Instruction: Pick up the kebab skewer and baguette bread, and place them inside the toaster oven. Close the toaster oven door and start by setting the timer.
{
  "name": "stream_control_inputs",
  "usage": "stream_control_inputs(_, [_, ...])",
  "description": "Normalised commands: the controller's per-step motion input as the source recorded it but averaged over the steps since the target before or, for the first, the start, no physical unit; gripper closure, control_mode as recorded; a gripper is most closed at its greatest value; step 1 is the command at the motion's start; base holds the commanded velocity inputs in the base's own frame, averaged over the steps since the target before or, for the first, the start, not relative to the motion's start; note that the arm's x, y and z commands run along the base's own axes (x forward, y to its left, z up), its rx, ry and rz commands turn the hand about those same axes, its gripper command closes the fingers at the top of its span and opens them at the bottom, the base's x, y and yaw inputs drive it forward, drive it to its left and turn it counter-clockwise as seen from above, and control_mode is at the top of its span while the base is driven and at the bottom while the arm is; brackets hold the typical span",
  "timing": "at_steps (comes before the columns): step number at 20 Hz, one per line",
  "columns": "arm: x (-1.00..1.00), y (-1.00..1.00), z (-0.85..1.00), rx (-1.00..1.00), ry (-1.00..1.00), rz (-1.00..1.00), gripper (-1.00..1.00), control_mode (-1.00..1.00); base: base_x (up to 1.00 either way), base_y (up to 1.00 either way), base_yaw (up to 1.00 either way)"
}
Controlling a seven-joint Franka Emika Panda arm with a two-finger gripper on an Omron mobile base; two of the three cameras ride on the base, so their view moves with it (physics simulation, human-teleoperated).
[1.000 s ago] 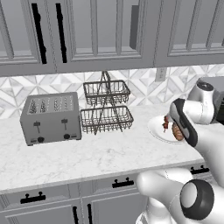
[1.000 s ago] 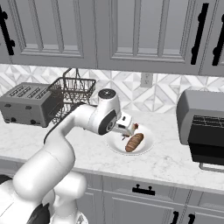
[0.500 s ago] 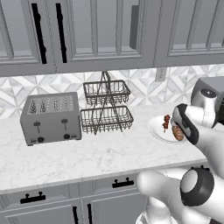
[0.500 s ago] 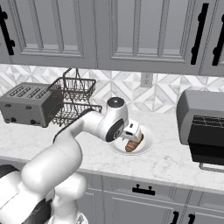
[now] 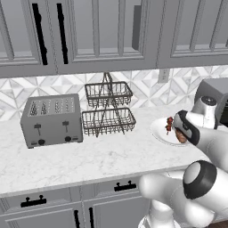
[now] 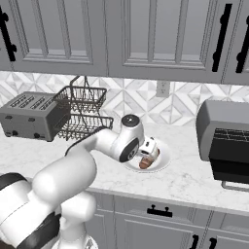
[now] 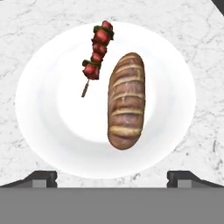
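Marble counter (image 7: 26,26) carries a white plate (image 7: 43,131). Above that plate hovers the hand (image 7: 111,177), wide open and empty. The baguette bread (image 7: 125,100) lies centred between its fingers, lengthwise away from them, the kebab skewer (image 7: 96,48) just beside.

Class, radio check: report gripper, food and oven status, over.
Gripper open, above white plate. Kebab skewer and baguette bread side by side on plate, apart, untouched. Toaster oven open, nothing blocking.

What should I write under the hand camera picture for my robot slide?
Open gripper hovering over a white plate holding a kebab skewer beside a baguette bread.
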Motion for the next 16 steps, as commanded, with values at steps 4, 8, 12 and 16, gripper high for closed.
stream_control_inputs(4, [0.0,-0.07,-0.38,0.0,0.0,0.0,-1.0,-1.0,0.0,0.0,0.0])
stream_control_inputs(8, [0.05,-0.05,-0.27,0.0,0.0,0.0,-1.0,-1.0,0.0,0.0,0.0])
stream_control_inputs(12, [0.19,0.0,-0.03,0.0,0.0,-0.01,-1.0,-1.0,0.0,0.0,0.0])
stream_control_inputs(16, [0.23,-0.08,-0.1,0.0,0.0,-0.01,-1.0,-1.0,0.0,0.0,0.0])
